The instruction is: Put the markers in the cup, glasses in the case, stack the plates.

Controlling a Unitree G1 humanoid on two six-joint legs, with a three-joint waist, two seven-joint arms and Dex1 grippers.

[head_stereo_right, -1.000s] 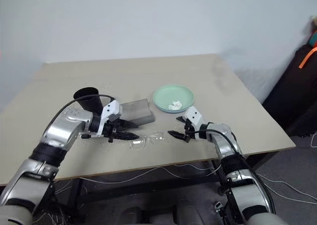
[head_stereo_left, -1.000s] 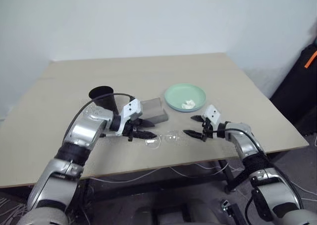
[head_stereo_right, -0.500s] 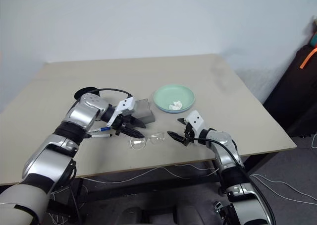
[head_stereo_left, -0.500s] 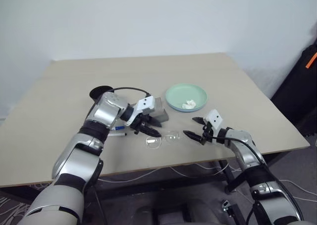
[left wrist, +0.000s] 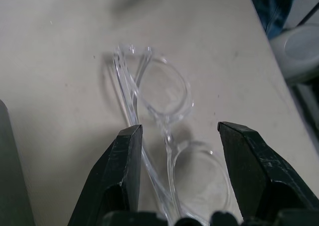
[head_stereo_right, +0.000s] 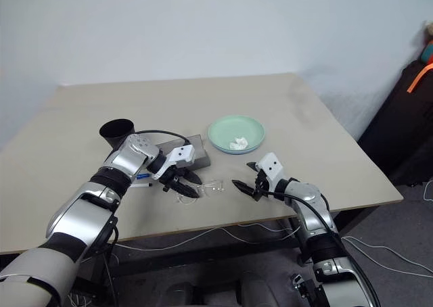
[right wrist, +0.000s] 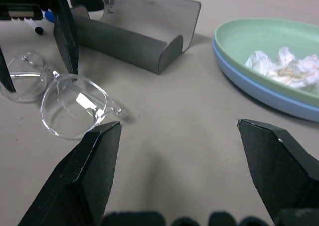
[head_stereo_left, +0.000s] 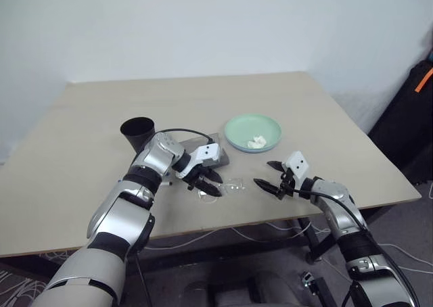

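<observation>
The clear-lensed glasses (head_stereo_left: 224,186) lie on the table near its front edge. My left gripper (head_stereo_left: 211,184) hangs open just above them, and its fingers (left wrist: 127,156) straddle one lens and the folded temples (left wrist: 164,94). My right gripper (head_stereo_left: 263,174) is open a little to the right of the glasses (right wrist: 75,104), with nothing in it. The grey case (head_stereo_left: 214,153) lies open behind the glasses, and the black cup (head_stereo_left: 138,132) stands to its left. Beside my left forearm lie the markers (head_stereo_right: 143,182), partly hidden. The mint green plate (right wrist: 249,34) sits on the light blue plate (right wrist: 269,99).
A crumpled white paper (head_stereo_left: 257,143) lies in the green plate. The table's front edge (head_stereo_left: 223,226) is close below both grippers. Cables hang beneath the table, and a dark bag (head_stereo_left: 413,111) stands on the right past the table's edge.
My left gripper has swung down and right from beside the case to over the glasses. The right gripper has stayed almost still.
</observation>
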